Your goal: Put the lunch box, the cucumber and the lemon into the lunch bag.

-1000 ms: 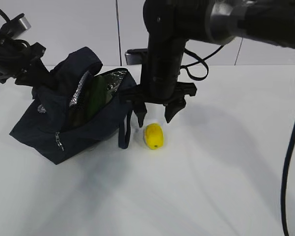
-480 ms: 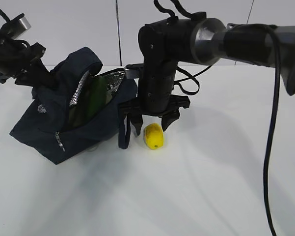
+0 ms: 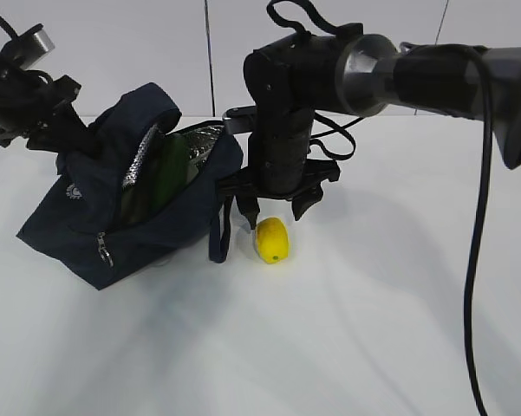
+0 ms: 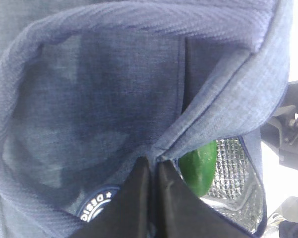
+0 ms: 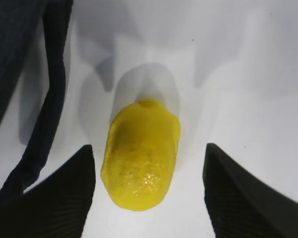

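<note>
The navy lunch bag [image 3: 78, 221] lies tilted on the white table at the left, its mouth open and showing silver foil lining [image 4: 233, 168]. The dark green cucumber [image 3: 167, 169] stands inside it and also shows in the left wrist view [image 4: 201, 163]. My left gripper [image 3: 68, 139] is shut on a fold of the bag's rim [image 4: 153, 166] and holds it open. The yellow lemon [image 3: 271, 240] lies on the table just right of the bag. My right gripper [image 3: 273, 215] hangs open just above it, a finger on either side [image 5: 149, 163]. The lunch box is not visible.
One loop handle of the bag [image 3: 218, 234] hangs down beside the lemon, close to the right gripper's left finger [image 5: 59, 198]. A pale wall [image 3: 156, 43] rises behind the white table [image 3: 373, 329].
The right arm has shifted over the lemon, dipping slightly then lifting a little, with its jaws open throughout. The lemon, the bag and the left gripper have not moved.
</note>
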{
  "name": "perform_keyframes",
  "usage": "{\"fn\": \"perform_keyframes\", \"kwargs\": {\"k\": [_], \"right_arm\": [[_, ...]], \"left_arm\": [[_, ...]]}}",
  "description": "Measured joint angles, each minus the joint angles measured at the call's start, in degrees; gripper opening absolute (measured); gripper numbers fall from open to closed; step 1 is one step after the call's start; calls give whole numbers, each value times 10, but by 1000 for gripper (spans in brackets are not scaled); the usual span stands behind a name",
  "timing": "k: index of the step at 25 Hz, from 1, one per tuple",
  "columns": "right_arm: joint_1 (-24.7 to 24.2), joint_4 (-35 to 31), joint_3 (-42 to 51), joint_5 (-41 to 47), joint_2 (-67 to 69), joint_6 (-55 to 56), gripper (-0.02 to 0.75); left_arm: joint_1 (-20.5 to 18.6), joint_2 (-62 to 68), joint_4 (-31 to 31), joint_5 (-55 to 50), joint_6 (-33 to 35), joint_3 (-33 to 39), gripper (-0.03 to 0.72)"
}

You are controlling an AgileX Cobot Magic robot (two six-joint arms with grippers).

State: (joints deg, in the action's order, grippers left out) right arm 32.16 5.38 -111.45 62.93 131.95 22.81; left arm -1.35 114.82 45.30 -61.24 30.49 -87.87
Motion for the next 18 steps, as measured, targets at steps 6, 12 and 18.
{"fn": "perform_keyframes", "kwargs": {"k": [6,12,18], "right_arm": [[0,-6,0,-9,0,1,506],[0,-10,0,-22,6,1,505],[0,-12,0,-26,22,2,459]], "left_arm": [[0,0,0,2,0,0,-9],[0,0,0,3,0,0,-9],[0,0,0,3,0,0,-8]]}}
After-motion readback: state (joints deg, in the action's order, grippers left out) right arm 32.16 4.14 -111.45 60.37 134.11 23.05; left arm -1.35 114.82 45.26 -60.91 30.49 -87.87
